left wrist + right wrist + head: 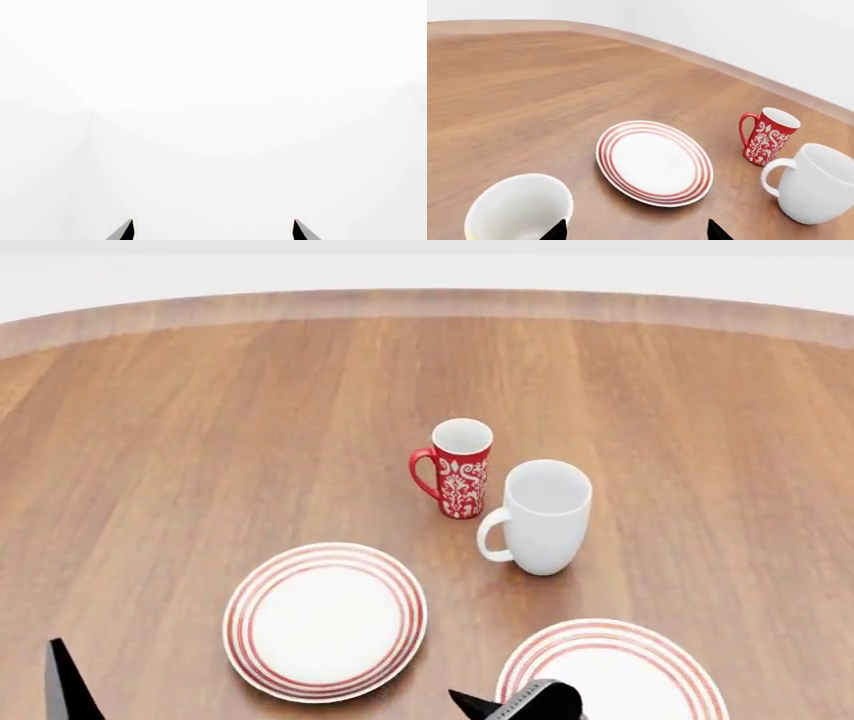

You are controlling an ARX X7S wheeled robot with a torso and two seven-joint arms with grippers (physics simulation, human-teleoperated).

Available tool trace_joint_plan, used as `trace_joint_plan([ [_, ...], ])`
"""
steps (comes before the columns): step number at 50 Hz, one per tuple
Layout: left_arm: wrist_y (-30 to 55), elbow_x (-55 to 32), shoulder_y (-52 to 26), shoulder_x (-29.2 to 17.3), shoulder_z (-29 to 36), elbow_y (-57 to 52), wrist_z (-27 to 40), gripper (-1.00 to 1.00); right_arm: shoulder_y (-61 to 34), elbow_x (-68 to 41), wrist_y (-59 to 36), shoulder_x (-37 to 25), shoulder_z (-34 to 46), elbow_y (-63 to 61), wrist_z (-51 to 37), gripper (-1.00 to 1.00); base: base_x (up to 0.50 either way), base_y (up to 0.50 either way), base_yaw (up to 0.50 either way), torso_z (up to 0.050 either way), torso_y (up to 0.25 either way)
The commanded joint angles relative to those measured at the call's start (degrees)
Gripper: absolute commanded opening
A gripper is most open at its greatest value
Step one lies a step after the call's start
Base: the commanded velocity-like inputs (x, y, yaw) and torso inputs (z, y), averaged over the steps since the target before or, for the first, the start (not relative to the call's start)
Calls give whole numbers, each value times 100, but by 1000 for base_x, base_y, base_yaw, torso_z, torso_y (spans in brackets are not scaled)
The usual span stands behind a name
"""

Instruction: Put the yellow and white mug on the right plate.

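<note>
1. The yellow and white mug (520, 207) shows only in the right wrist view. It stands upright on the wooden table (200, 440), and its white inside faces the camera (only a sliver of yellow shows at its lower edge). It is out of the head view altogether.
2. The right gripper (635, 231) has its two dark tips spread wide and holds nothing. The mug sits just beside one tip, outside the gap. I cannot tell whether they touch.
3. The right plate (641, 645) lies at 5 o'clock in the head view, with its near edge cut off by the frame. The right gripper's dark body hangs over its near-left rim. The plate is bare.
4. The left plate (324, 621) lies flat at 8 o'clock from the white mug (541, 515), well apart from the right plate.
5. The red mug (458, 468) stands upright at 11 o'clock from the white mug, just beside it and not touching. Both handles point toward 9 o'clock.
6. The left gripper (213, 231) is also wide open and empty. Its wrist view shows only blank white beyond the two tips, and in the head view one dark tip pokes in at 7 o'clock.
</note>
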State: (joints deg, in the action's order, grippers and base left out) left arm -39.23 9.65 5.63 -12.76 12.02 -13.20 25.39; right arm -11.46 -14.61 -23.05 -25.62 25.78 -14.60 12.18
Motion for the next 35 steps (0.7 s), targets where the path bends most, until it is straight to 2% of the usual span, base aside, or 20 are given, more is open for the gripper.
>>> trace_joint_plan([
  [1,-17,102,16,83,-100,7,-77,100,82,99,107,111,14,-48,212,100,0,0,0,0,0],
  [35,19,100,12,-26,15,19,27,100,354,306,372,131,563,-33,349,100,0,0,0,0,0],
])
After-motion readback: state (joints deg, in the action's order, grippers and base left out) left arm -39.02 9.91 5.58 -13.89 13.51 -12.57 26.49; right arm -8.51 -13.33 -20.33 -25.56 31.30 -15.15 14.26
